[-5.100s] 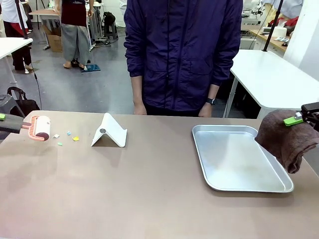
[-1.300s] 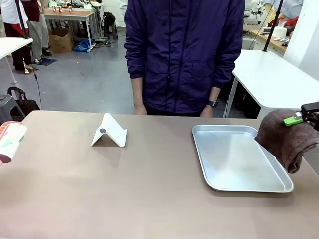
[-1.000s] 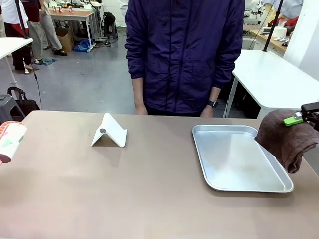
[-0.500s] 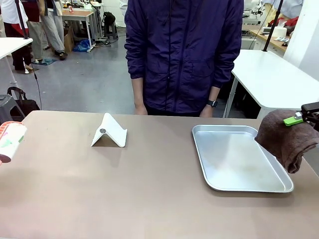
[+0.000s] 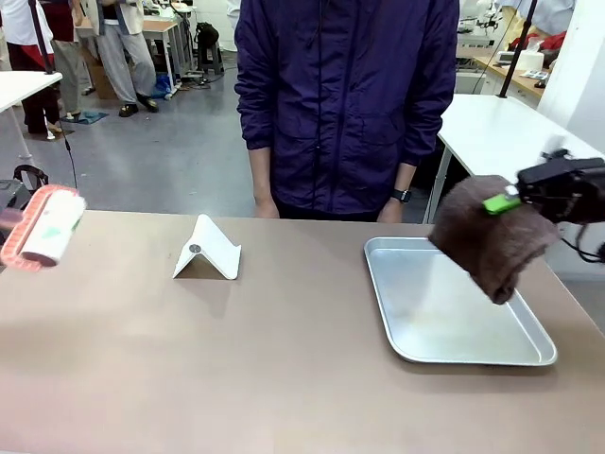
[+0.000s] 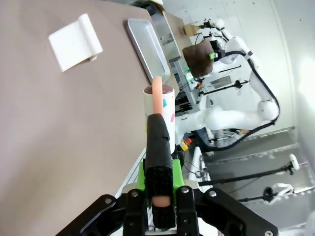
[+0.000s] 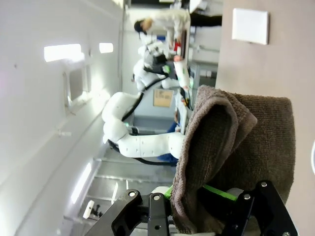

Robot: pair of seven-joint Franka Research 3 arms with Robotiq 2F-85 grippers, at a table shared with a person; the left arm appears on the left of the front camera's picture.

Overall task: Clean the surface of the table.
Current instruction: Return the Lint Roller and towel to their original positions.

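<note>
Brownish-tan matte table [image 5: 284,359] spans the foreground, carrying a white folded plastic stand [image 5: 207,250] near its far edge and a rectangular silver metal tray [image 5: 454,355] toward its right edge. Above the tray's far right corner, the right gripper [image 5: 499,200] pinches a brown folded towel [image 5: 487,236], fingers mostly hidden. Over the left edge, the left gripper [image 6: 158,184] clamps a pink-handled lint roller [image 5: 49,225].

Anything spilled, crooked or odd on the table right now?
Nothing stands out. The table looks clean, the white stand sits upright, and the tray lies flat and empty, with the brown towel hanging over its far right corner.
</note>
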